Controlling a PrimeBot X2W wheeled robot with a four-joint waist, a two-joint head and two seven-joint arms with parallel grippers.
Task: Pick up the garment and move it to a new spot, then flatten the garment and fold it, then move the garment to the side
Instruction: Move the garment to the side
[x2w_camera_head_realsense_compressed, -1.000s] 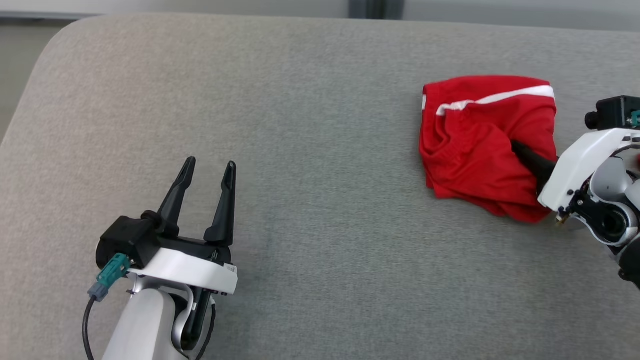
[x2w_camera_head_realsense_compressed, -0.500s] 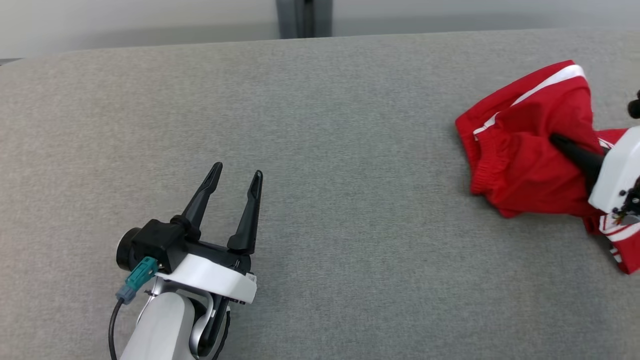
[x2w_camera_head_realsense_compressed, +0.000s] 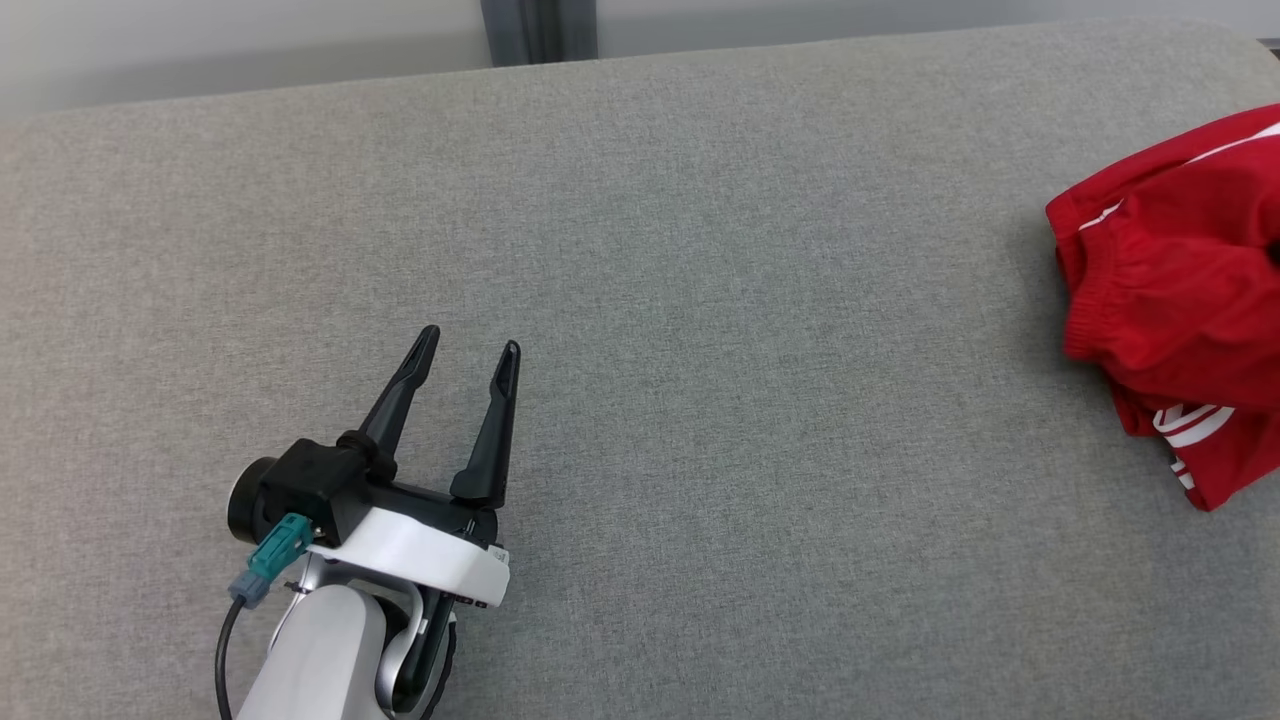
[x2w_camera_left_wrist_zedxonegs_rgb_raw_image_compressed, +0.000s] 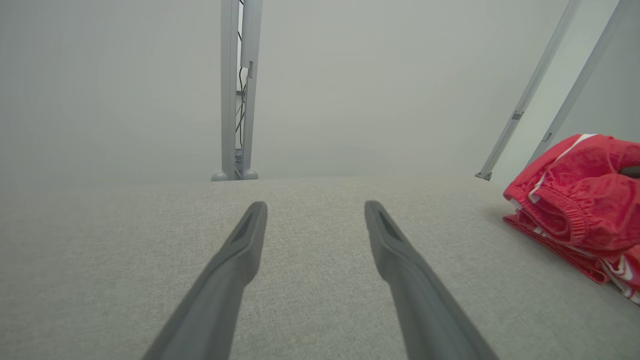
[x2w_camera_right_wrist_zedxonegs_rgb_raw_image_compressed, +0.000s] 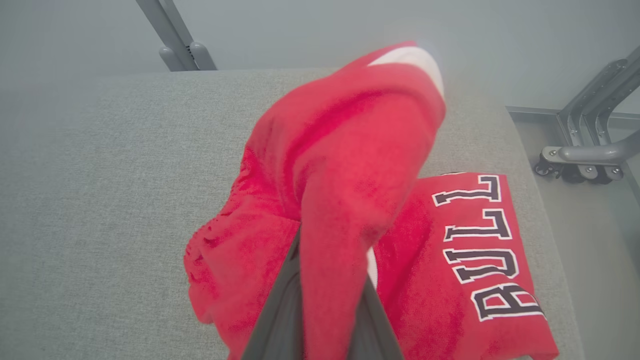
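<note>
The garment is red sportswear with white stripes, bunched at the far right of the grey padded surface. In the right wrist view the garment is draped over my right gripper, which is shut on a fold of it. The gripper's dark fingers show under the cloth, and another red garment with dark lettering lies flat to the right. My left gripper stands open at the lower left, far from the cloth, with nothing between its fingers. The left wrist view has the left gripper open and the garment at the right.
The padded surface ends close to the right of the garment at a rounded edge. Beyond it stand grey metal frame legs. A grey post rises behind the back edge. Broad bare fabric lies between the two grippers.
The head camera has swung. My right gripper has carried the garment to the right and partly out of the head view, and another red garment shows beneath it. The left gripper stays open.
</note>
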